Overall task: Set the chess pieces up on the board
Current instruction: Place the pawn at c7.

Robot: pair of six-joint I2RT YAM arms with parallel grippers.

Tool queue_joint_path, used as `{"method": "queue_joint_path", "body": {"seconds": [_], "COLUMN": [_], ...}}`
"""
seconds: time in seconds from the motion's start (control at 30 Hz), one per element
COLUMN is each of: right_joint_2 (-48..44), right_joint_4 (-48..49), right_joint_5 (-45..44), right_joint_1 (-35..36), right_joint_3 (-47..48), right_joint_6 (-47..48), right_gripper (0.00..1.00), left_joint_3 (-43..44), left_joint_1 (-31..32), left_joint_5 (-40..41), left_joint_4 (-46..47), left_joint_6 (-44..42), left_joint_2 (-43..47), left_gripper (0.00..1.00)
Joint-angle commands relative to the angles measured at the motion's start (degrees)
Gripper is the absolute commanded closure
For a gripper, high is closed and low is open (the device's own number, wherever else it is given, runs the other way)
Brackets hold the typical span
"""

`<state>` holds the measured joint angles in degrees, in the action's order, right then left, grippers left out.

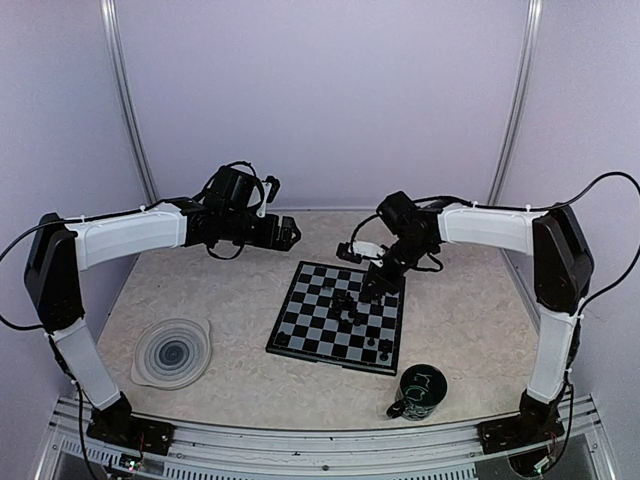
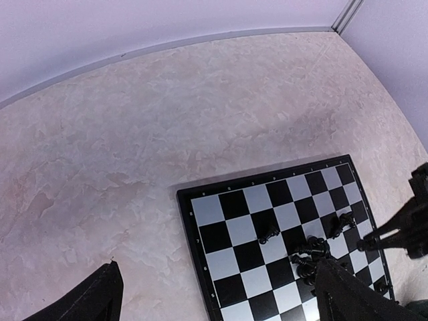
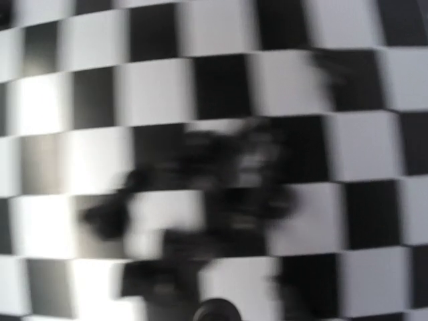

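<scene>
The board [image 1: 322,318] lies flat in the middle of the table. Several black chess pieces [image 1: 352,308] are bunched near its centre, and a few more stand along its near edge [image 1: 378,347]. My right gripper [image 1: 372,291] is down over the bunch and shut. The right wrist view is blurred, showing chequered squares, a dark heap of pieces [image 3: 214,194] and, at the bottom edge, the round head of one that is pinched. My left gripper [image 1: 291,233] hovers open and empty beyond the board's far left corner. In its own view one toppled piece [image 2: 269,235] lies left of the heap [image 2: 309,255].
A dark green mug [image 1: 418,392] stands in front of the board's near right corner. A round grey spiral-patterned plate [image 1: 172,352] lies at the near left. Purple walls enclose the back and both sides.
</scene>
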<state>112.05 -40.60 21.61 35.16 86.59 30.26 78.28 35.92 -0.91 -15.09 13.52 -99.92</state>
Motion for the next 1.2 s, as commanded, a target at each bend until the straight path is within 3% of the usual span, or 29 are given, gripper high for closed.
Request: {"method": "queue_joint_path", "body": {"seconds": [0.0,0.33,1.0,1.17], "right_joint_2": [-4.05,-3.81,0.48,0.69], "right_joint_4": [-1.67,-1.85,-2.71,-2.63], "right_joint_5": [3.48,0.94,-0.29,-0.62], "right_joint_1": [3.81,9.36,11.14,11.25], "right_joint_3": [-4.93,-8.75,-7.8,-7.87], "right_joint_6": [4.19,6.81,7.55,7.57], "right_gripper": [0.95,0.94,0.89,0.84], "left_joint_3": [1.79,1.95,2.13,2.19], "left_joint_1": [-0.24,-0.33,-0.59,-0.68], "left_joint_5": [-0.29,-0.77,-1.46,-1.64], "left_joint_4": [0.02,0.07,-0.08,-0.05], "left_joint_6": [0.26,0.63,0.9,0.9], "left_joint_2": [-0.49,-0.69,-0.73,-0.8], "left_gripper": [0.01,0.01,0.01,0.01]}}
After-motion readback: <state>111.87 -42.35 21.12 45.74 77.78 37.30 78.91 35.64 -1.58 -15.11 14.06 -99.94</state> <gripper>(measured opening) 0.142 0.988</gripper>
